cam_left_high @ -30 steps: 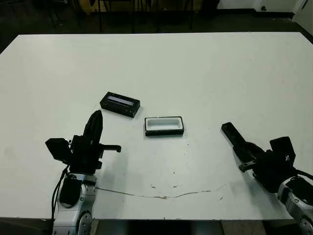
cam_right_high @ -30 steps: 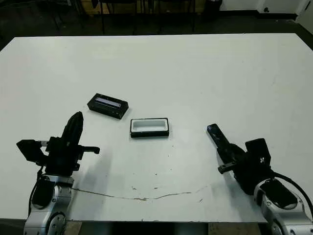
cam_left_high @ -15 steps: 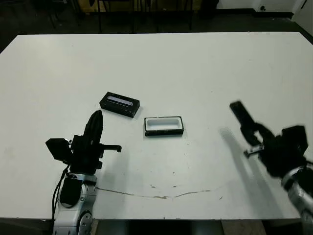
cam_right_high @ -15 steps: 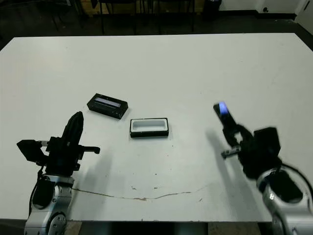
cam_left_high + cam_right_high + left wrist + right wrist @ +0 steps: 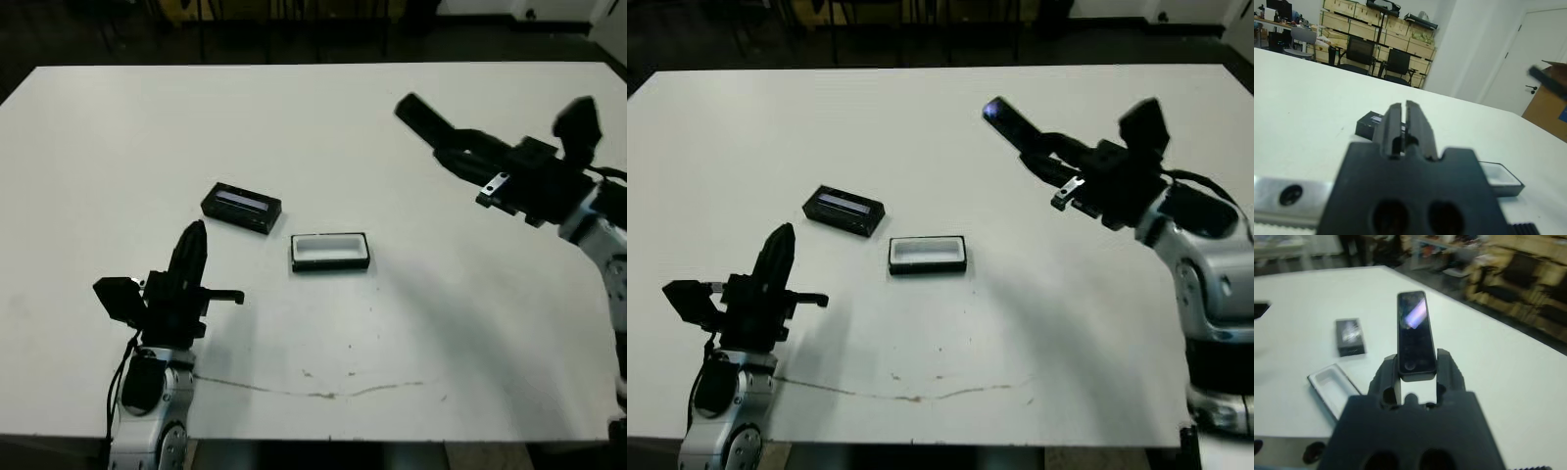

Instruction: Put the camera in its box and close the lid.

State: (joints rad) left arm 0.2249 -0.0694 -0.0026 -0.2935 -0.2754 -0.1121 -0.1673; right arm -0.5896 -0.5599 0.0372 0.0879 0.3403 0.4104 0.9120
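The right tool (image 5: 1043, 155), clamped on the camera (image 5: 1011, 123), hangs high over the far right of the counter (image 5: 921, 117), with the open box (image 5: 928, 254) nearer and leftward, long axis left-right, while the left tool (image 5: 779, 253) is closed and empty.

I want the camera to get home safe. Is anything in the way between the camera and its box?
Nothing visible. The right gripper holds the camera up in the air, and only bare table lies between it and the open box. The lid sits off on the box's far side.

No legible text, labels or numbers.
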